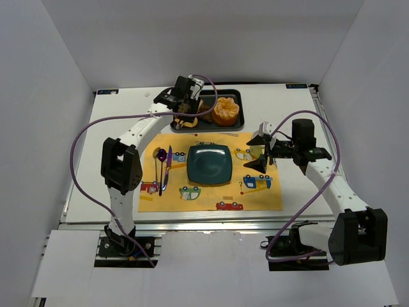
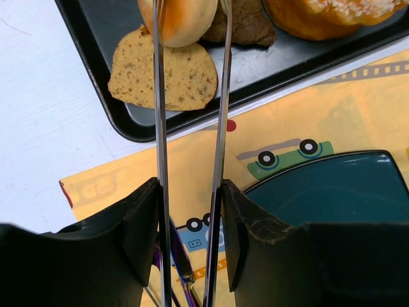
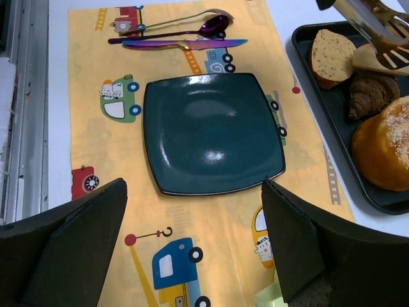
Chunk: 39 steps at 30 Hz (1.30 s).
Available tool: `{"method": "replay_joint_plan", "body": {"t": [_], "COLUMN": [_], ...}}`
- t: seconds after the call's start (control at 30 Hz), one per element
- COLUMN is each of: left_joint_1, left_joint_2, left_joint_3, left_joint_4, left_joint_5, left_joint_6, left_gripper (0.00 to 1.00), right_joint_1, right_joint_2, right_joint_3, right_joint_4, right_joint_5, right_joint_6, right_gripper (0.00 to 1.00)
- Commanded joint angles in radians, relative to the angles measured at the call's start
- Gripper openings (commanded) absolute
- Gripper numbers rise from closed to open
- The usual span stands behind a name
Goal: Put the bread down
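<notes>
Cutlery is lying on the left part of the yellow car-print placemat, a purple spoon and an iridescent knife side by side. Right of it and farther back, the left gripper is reaching over the black tray, its fingers closing narrowly on a pair of metal tongs. The 2 tong blades are still apart over the bread, a small golden bun, at the tray's left end, just above the speckled toast slice; whether the bun is touching the tray cannot be told. A dark brown pastry is lying beside the bun, and a large orange pastry is occupying the tray's right end. A teal square plate is sitting in the middle of the placemat. The right gripper is hovering over the placemat's right side, jaws spread wide and holding nothing.
</notes>
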Motion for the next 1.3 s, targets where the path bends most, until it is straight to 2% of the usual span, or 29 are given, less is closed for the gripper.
{"method": "replay_joint_plan", "body": {"t": [0.0,0.2,0.33,0.8,1.03,1.27], "left_joint_1": [-0.004,-0.005,-0.004,-0.004,-0.004,-0.004], "left_joint_2": [0.008,0.02,0.02,-0.023,-0.127,-0.301], "left_joint_3": [0.015,0.018,0.022,0.055,0.044,-0.166], "left_joint_4": [0.001,-0.007,-0.009,-0.018,0.019,0.062], "left_joint_5": [0.005,0.003,-0.008,-0.052,-0.044,0.058], "left_joint_6": [0.007,0.007,0.007,0.004,-0.025,-0.075], "left_gripper": [0.51,0.51,0.48,0.0,0.0,0.0], "right_joint_1": [-0.006,-0.006,-0.004,-0.009,-0.01,-0.012], "right_joint_2": [-0.004,-0.005,-0.007,-0.013,-0.016,-0.015], "right_joint_3": [-0.008,-0.009,-0.009,-0.008,-0.003,0.008], "right_joint_4": [-0.012,-0.012,-0.01,-0.015,-0.018,-0.032], "right_joint_5": [-0.026,-0.026,-0.028,-0.032,-0.035,-0.035], "right_joint_6": [-0.008,-0.009,-0.008,-0.006,-0.006,-0.012], "right_gripper": [0.89,0.89,0.9,0.89,0.89,0.89]}}
